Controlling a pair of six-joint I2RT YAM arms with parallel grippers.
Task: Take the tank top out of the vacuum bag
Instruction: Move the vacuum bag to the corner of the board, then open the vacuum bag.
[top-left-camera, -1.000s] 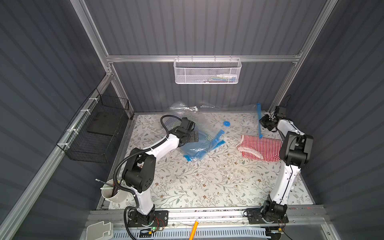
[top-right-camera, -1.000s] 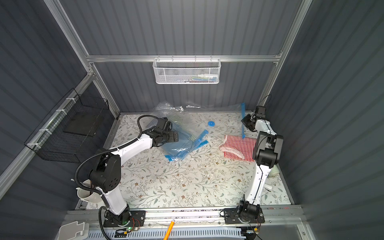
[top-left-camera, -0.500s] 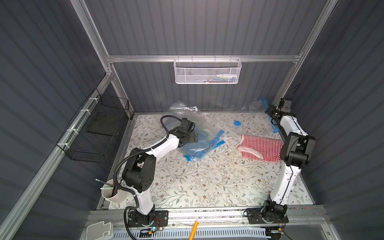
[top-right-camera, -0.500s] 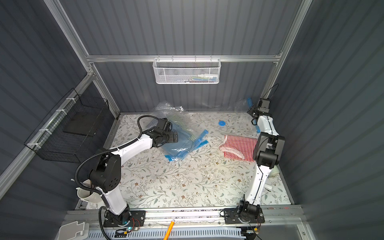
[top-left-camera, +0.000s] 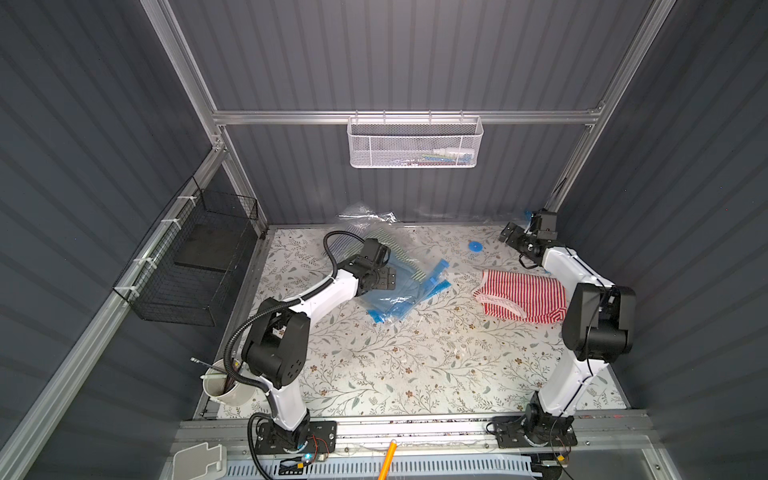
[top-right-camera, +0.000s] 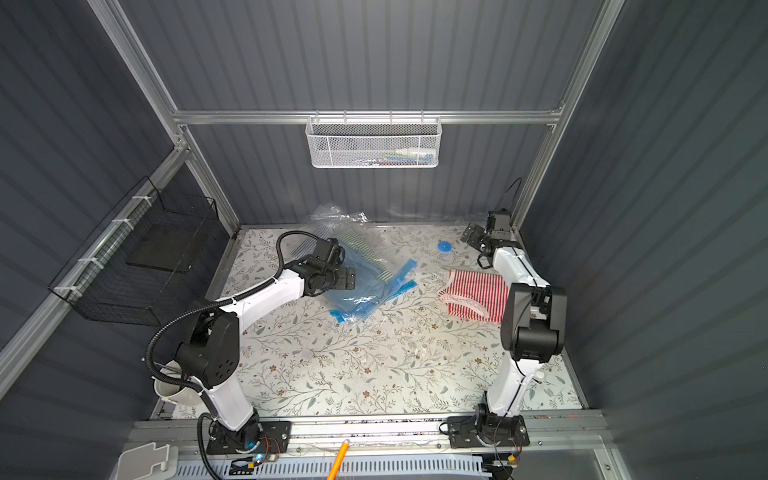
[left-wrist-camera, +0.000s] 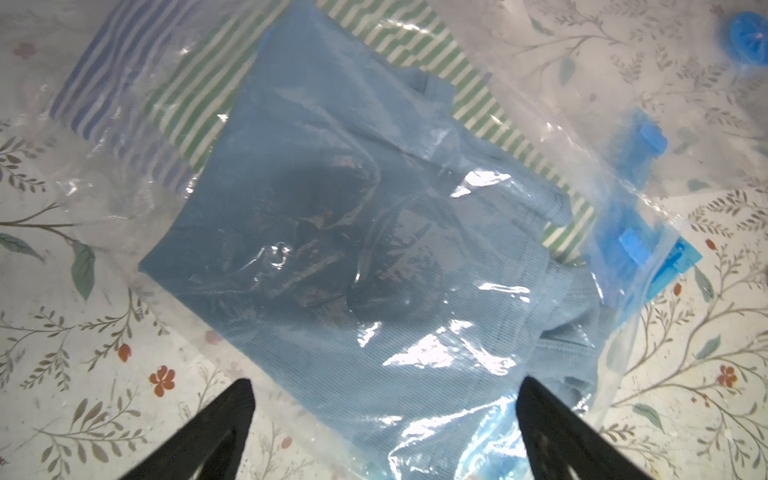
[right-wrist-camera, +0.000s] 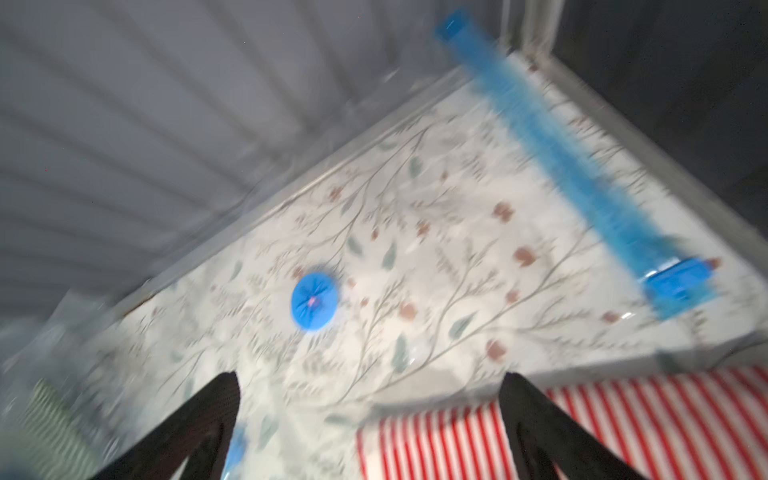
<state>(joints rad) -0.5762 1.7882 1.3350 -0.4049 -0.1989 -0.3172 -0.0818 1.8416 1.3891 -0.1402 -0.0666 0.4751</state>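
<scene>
Near the right gripper (right-wrist-camera: 370, 378) — tank top (right-wrist-camera: 436, 444), apart.

In the right wrist view, the blue valve (right-wrist-camera: 314, 301) and striped tank top (right-wrist-camera: 436, 449) are blurred.

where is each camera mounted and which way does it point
Top views: high at the front, looking down over the table; left arm and right arm show whole.
Left wrist: looks down on the vacuum bag; open left gripper tips show.
Right wrist: looks at the table's back part, blue valve and red striped tank top; open right gripper tips show.
Shared: both wrist views catch the blue valve.
</scene>
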